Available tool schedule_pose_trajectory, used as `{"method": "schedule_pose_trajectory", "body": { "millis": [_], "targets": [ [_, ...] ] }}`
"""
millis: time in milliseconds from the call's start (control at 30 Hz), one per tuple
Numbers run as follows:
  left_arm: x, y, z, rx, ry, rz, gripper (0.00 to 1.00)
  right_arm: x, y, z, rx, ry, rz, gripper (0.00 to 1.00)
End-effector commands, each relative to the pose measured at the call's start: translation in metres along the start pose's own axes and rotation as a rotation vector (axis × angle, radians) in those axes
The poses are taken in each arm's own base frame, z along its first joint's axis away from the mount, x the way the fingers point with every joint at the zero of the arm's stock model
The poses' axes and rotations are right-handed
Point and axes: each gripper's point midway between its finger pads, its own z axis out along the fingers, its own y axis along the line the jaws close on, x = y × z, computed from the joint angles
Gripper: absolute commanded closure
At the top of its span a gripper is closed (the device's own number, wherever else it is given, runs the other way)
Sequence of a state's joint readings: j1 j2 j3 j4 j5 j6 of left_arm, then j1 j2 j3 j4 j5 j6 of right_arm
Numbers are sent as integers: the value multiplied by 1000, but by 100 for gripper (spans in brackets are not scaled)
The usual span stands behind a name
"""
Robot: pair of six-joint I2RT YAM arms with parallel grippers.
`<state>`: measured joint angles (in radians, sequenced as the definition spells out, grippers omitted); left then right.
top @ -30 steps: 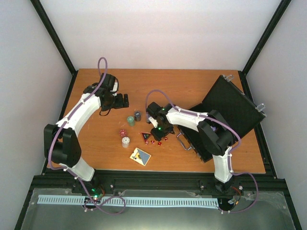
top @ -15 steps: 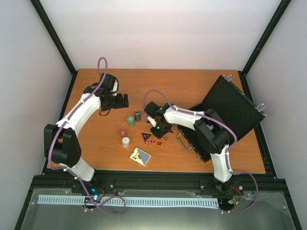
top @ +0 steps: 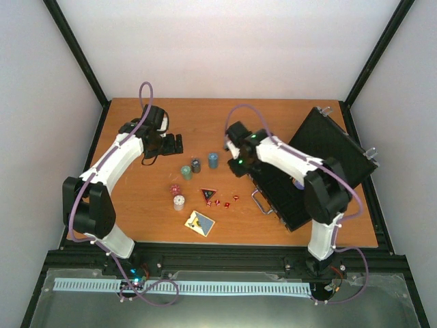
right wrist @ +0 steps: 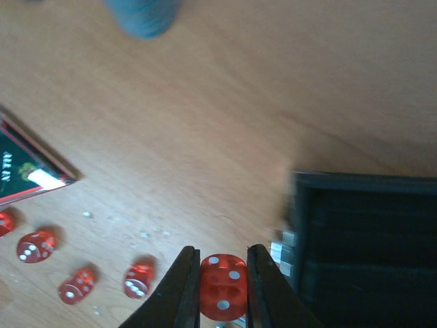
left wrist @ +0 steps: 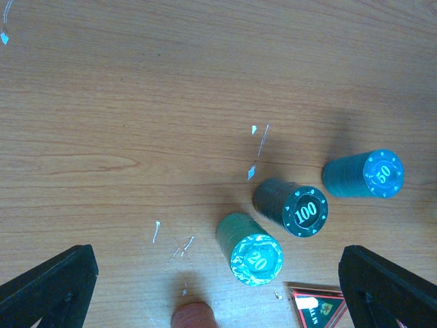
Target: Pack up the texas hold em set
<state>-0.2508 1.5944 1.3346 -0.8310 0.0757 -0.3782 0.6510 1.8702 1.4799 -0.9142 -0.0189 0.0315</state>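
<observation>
Since the flat black rectangular briefcase (top: 338, 154) lies open at the right of the top view, with its lid thrown back toward the upper right and its metal handle (top: 263, 203) facing the middle of the table, I judge the packing barely begun. What I can see of its tray is dark and I make out only a round blue-purple thing inside, though my right arm hides part of it.

My right gripper (right wrist: 222, 263) is pinched on one small red die (right wrist: 222, 290), held just left of the case's edge in the wrist view. That is the only piece on its way.

Everything else is left to pack:
- several loose red dice (right wrist: 76, 285);
- the red-edged triangular token (top: 207, 195);
- the blue chip stack marked 50 (left wrist: 369, 174);
- the dark stack marked 100 (left wrist: 293, 208);
- the green stack marked 20 (left wrist: 251, 249);
- a reddish stack (top: 174, 188) and a white stack (top: 179, 201);
- the card deck (top: 199, 223) at lower centre.

My left gripper (top: 169, 145) hangs at upper left with its jaws spread wide, holding nothing.

All of this sits on an orange-brown wood-grain tabletop (top: 273, 119) with a few pale scuffs. White wall panels (top: 225, 48) close it in, with black frame struts (top: 73, 48) at the corners. A grey metal shelf (top: 382, 307) carrying a white slotted strip (top: 205, 287) runs along the bottom.
</observation>
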Motion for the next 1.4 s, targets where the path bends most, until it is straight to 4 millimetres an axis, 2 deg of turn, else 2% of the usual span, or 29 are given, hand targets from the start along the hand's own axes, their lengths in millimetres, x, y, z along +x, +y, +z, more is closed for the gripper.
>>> {"method": "schedule_pose_trajectory", "body": {
  "millis": [0, 167, 533, 767, 1067, 1133, 1367],
  "targets": [
    [1, -2, 4, 7, 6, 3, 0, 25, -39, -19, 80, 34, 69, 97],
    [3, -2, 7, 10, 14, 4, 0, 57, -77, -13, 124, 75, 169, 97],
    [5, -1, 10, 9, 24, 6, 0, 91, -129, 4, 220, 137, 271, 97],
    [3, -2, 12, 8, 29, 6, 0, 104, -144, 13, 256, 170, 301, 97],
    [2, -2, 14, 8, 32, 8, 0, 113, -153, 28, 269, 193, 328, 97],
    [1, -3, 14, 10, 31, 9, 0, 114, -157, 31, 278, 198, 339, 93],
    [1, -3, 17, 9, 37, 8, 0, 108, -159, 30, 271, 178, 344, 65]
  ]
}}
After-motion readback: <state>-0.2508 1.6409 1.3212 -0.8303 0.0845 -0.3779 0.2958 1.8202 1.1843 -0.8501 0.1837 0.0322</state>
